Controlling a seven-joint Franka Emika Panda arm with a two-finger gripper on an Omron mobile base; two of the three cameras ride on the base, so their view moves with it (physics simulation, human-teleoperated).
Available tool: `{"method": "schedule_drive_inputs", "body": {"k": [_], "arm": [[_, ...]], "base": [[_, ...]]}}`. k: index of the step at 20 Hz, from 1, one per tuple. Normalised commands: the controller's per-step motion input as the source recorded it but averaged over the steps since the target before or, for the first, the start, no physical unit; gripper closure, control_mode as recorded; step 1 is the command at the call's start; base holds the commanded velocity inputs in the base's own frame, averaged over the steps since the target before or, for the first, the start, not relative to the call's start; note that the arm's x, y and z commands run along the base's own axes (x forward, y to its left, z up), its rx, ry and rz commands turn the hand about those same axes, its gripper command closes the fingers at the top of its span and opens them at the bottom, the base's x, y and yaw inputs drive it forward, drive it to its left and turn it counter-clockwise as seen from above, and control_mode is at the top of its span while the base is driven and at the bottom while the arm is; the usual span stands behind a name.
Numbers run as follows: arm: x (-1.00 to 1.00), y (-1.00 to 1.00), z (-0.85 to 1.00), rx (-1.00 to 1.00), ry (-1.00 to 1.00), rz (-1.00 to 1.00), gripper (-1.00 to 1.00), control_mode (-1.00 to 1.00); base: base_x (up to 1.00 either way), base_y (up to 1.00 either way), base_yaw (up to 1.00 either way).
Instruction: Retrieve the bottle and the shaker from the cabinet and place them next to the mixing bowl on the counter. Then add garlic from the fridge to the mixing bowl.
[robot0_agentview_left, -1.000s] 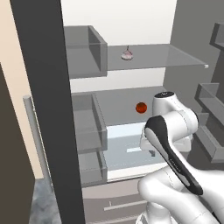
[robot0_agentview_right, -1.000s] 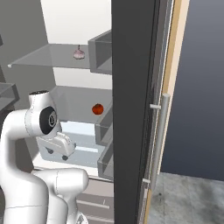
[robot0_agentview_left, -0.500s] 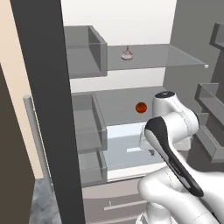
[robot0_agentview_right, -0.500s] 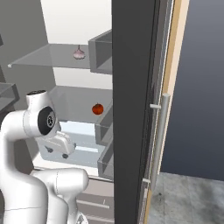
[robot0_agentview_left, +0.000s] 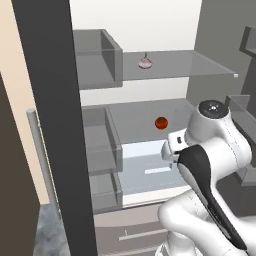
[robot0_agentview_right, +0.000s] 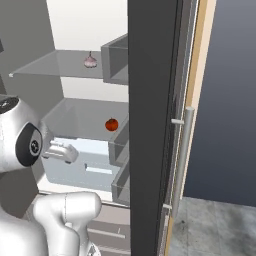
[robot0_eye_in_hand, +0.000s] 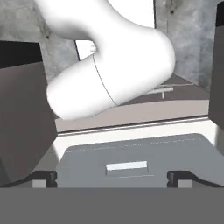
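One thing is left to fetch, by my reckoning: the garlic (robot0_agentview_left: 145, 62), a pale bulb sitting alone on the upper glass shelf (robot0_agentview_left: 200, 67) of the open fridge (robot0_agentview_left: 47, 100), seen from the left base view. Below it, on the middle shelf, lies a small red tomato (robot0_agentview_left: 161, 123), and under that the pale blue-white drawer (robot0_agentview_left: 145, 165). My arm is folded low in front of that drawer, well under the garlic.

From the right base view the garlic (robot0_agentview_right: 90, 61) again rests on the top shelf, with the tomato (robot0_agentview_right: 112, 124) a level down; my hand reaches in toward the drawer front.

In the hand view my claw (robot0_eye_in_hand: 113, 176) stands spread wide with nothing between its tips, pointing down at the drawer (robot0_eye_in_hand: 131, 157) and its pale handle. Bottle, shaker and bowl are not before me, so I cannot judge that part; the garlic is plainly not yet picked, and I must rise to the top shelf for it.
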Motion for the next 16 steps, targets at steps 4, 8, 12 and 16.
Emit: {"method": "schedule_drive_inputs", "body": {"k": [4,8,12,16], "arm": [[0.00,0.00,1.00,0.03,-0.41,0.22,-1.00,-1.00],[0.00,0.00,1.00,0.03,-0.30,0.21,-1.00,-1.00],[0.00,0.03,1.00,0.00,-0.08,0.14,-1.00,-1.00],[0.01,0.02,0.69,-0.01,-0.01,0.02,-1.00,-1.00]], "base": [[0.00,0.00,0.00],[0.00,0.00,0.00],[0.00,0.00,0.00],[0.00,0.00,0.00]]}}
